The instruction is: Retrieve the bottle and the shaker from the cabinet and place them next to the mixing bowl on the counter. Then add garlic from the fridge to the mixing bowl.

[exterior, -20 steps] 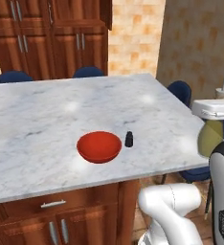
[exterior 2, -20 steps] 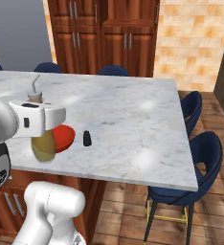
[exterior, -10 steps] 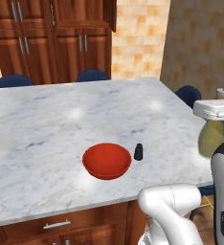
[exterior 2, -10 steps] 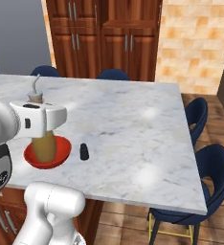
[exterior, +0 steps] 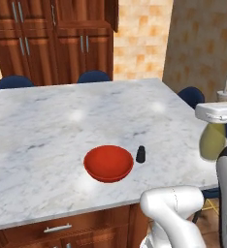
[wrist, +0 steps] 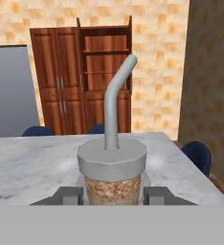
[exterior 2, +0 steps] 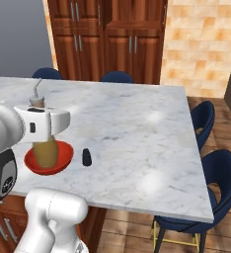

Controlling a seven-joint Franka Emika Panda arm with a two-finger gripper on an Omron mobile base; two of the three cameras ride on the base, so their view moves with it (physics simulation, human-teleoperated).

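The gripper is clenched on the bottle, holding it upright by the neck above the counter; in the hand view the two dark finger tips sit on either side of the bottle's neck, with its grey cap and bent pale spout rising straight ahead. From the right base view the olive-yellow body hangs below the hand, in front of the mixing bowl, so whether it is over the bowl or nearer the camera cannot be told there. In the left base view the bottle shows near the counter's right edge, well apart from the bowl. The red mixing bowl rests on the near part of the marble counter, and the shaker stands upright just beside it on its right, apart from the rim. The cabinet covers part of the far wall behind the counter, its doors shut in the base views, while the hand view shows an open shelf niche. The grey fridge stands to the left of the cabinet. Blue chairs line the far and right sides of the counter.
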